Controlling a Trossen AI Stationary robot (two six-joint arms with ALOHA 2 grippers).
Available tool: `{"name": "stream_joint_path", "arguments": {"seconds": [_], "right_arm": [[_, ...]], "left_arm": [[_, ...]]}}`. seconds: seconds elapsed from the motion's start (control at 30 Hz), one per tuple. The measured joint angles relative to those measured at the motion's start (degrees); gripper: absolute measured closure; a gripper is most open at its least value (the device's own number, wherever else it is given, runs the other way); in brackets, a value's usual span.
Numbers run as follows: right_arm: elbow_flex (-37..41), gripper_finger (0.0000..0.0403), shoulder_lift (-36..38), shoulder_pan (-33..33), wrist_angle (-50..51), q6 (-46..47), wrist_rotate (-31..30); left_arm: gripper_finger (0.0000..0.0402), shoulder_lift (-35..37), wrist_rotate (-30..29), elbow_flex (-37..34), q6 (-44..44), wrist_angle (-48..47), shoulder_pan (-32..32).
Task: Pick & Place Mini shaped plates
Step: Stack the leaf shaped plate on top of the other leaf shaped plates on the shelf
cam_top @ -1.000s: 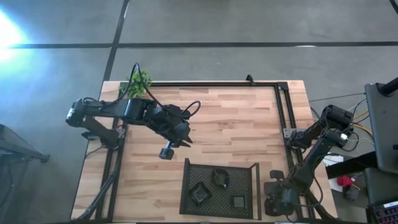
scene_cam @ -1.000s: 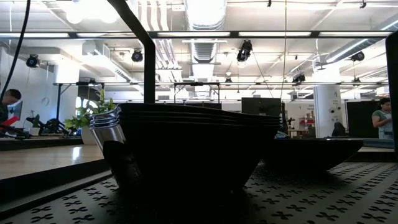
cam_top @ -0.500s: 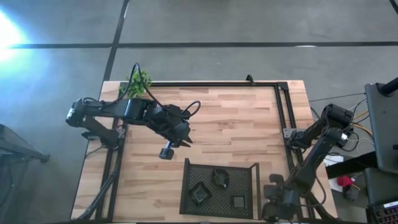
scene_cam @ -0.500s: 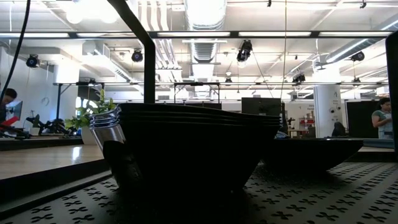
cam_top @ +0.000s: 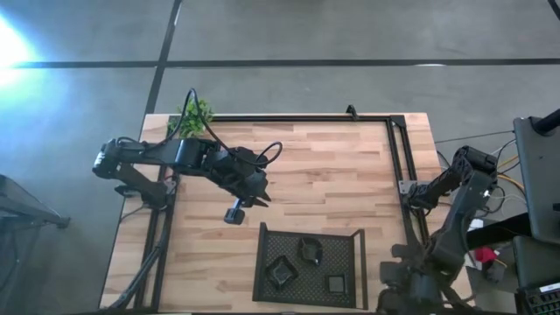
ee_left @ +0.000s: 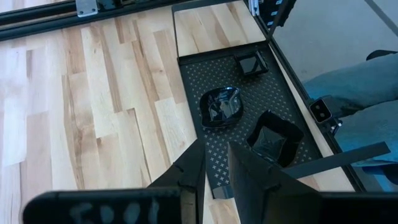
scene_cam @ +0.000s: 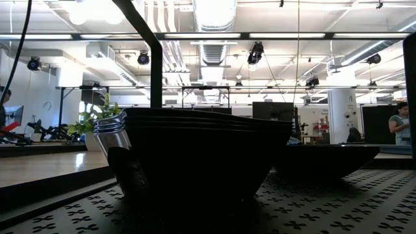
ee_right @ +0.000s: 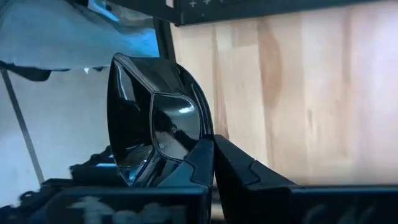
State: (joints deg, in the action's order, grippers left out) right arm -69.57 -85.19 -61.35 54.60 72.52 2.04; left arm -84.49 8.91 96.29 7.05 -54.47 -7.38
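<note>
Since a second ago our right arm has swung further off the tabletop's right edge toward its near right corner, and the right gripper [ee_right: 211, 163] is now clenched on the rim of one glossy black mini plate [ee_right: 155, 124], pinching its edge between the fingertips so the dish hangs tilted on its side. We judge this thin-rim grip suits such a shallow dish (there is little else to hold). More mini shaped plates [cam_top: 309, 251] already sit in the black mesh tray [cam_top: 353, 262] at the tabletop's near edge, which we take as the drop place. Our left gripper [ee_left: 214, 163] waits over the tabletop toward its left side, its wrist view looking at the tray, fingers slightly parted and holding nothing. A small plant [cam_top: 194, 114] stands at the far left corner. Next we would carry the held plate over the tray.
</note>
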Motion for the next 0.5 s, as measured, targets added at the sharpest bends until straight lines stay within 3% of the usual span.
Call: {"name": "stream_joint_path", "arguments": {"seconds": [0.2, 0.5], "right_arm": [[-11.3, 0.0395, 0.0, 0.0, 16.3, 5.6, -3.0], [-20.1, 0.0395, -0.1, 2.2, 23.2, 5.7, -25.3]], "left_arm": [[0.0339, 0.0, 0.0, 0.0, 0.0, 0.0, 0.0], [0.0339, 0.0, 0.0, 0.0, -0.1, 0.0, 0.0]]}}
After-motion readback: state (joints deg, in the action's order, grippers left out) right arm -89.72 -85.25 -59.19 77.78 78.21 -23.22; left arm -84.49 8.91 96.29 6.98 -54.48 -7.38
